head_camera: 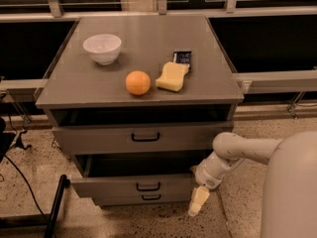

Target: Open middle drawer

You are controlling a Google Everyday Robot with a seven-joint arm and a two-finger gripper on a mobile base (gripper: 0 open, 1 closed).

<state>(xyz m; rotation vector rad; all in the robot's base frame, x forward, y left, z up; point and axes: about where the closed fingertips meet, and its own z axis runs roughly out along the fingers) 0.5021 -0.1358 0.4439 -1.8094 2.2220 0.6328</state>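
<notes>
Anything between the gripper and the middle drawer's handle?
Nothing visible. The gripper hangs by the right end of the middle drawer, and the drawer front is bare from there to its handle.

Just the one camera here, so there's no overlap with another view. It sits up high and looks forward and down at the bench (99, 90), pretty much square-on, so you get the whole top plus the drawer fronts underneath. It's fairly close too, and the bench fills most of the frame. The robot's arm (237, 150) and body (292, 192) crowd the lower right corner. The claw (198, 202) hangs there, just right of the middle drawer (114, 187), low near the floor (124, 224).
</notes>
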